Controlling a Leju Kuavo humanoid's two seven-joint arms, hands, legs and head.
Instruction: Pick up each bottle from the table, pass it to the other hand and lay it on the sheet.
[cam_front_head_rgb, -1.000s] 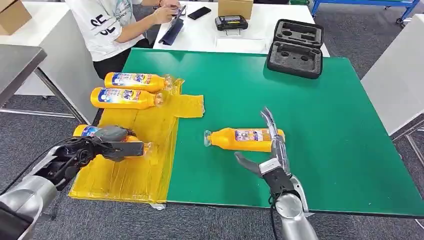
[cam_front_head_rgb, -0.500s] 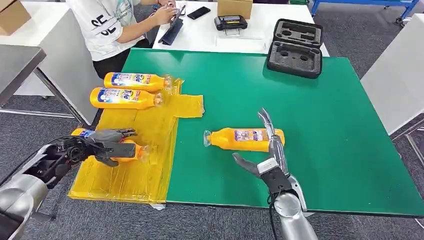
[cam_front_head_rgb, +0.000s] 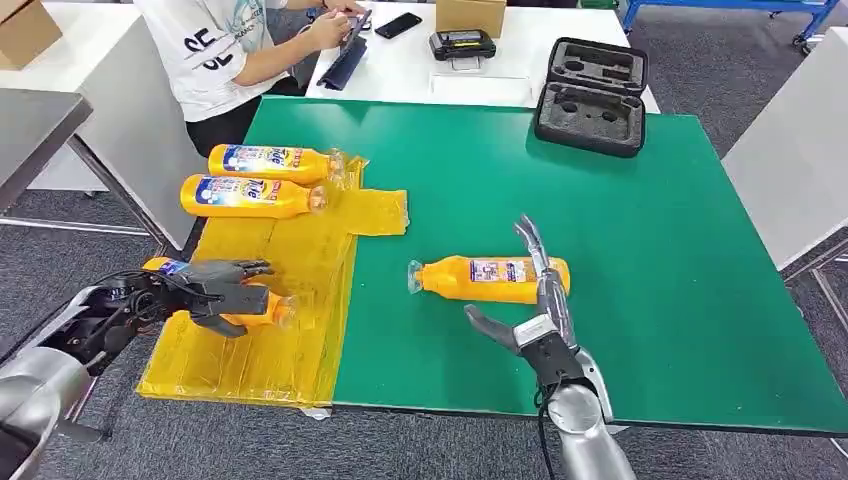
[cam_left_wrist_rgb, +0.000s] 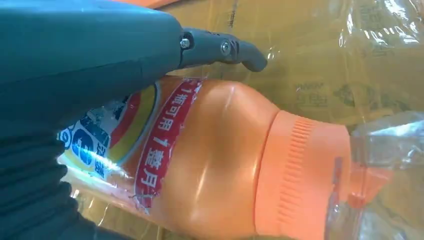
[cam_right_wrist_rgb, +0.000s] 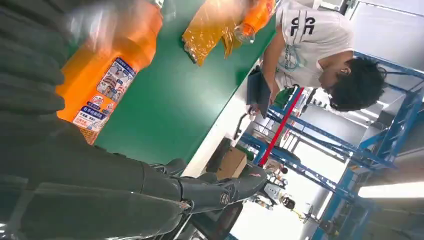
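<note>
A sheet (cam_front_head_rgb: 290, 300) covers the table's (cam_front_head_rgb: 640, 250) left edge. Two bottles (cam_front_head_rgb: 265, 160) lie side by side at its far end. A third bottle (cam_front_head_rgb: 255, 305) lies at the near end, under the left hand (cam_front_head_rgb: 215, 285). A fourth bottle (cam_front_head_rgb: 485, 278) lies on the bare table right of the sheet, with the right hand (cam_front_head_rgb: 535, 300) just before it. A case (cam_front_head_rgb: 590, 97) sits at the far edge. A person (cam_front_head_rgb: 225, 50) sits behind the far left corner.

From high on my body my head view looks forward and down over the green table (cam_front_head_rgb: 640, 220). My left wrist camera sits very close behind my left hand (cam_left_wrist_rgb: 75, 60), facing the orange bottle (cam_left_wrist_rgb: 225, 165) on the yellow sheet (cam_left_wrist_rgb: 310, 65), which my head view shares. My right wrist camera looks out past my right hand (cam_right_wrist_rgb: 75, 175), tilted, along the table toward a seated person (cam_right_wrist_rgb: 320, 50).
</note>
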